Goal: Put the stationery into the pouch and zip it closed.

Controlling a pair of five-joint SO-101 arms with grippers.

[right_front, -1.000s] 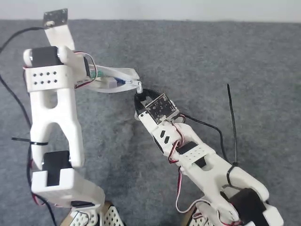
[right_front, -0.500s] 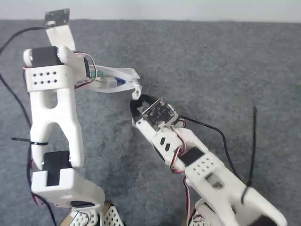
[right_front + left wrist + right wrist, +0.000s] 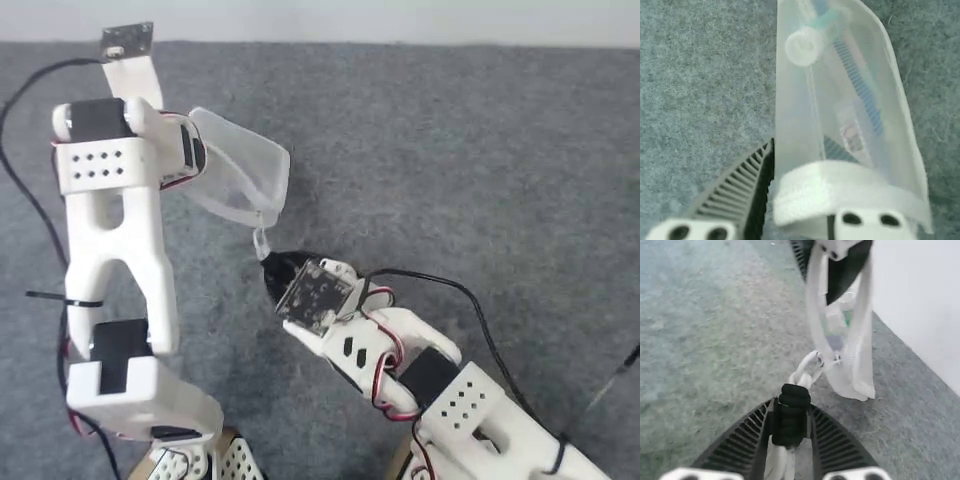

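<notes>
Two arms stood over the grey counter (image 3: 480,150). At ten o'clock in the high view, the left pincer (image 3: 790,165) was opening, letting go of one end of the clear pouch (image 3: 240,175). Through the pouch's wall showed the stationery (image 3: 860,95), a blue pen among it, and a round white cap (image 3: 802,46). From the pouch's five o'clock corner hung the white zip pull (image 3: 262,240), a looped cord. Just past it, toward five o'clock again, the right pincer (image 3: 272,272) was closed tight on the cord's far end. Whether the zip was fully drawn, I could not tell.
</notes>
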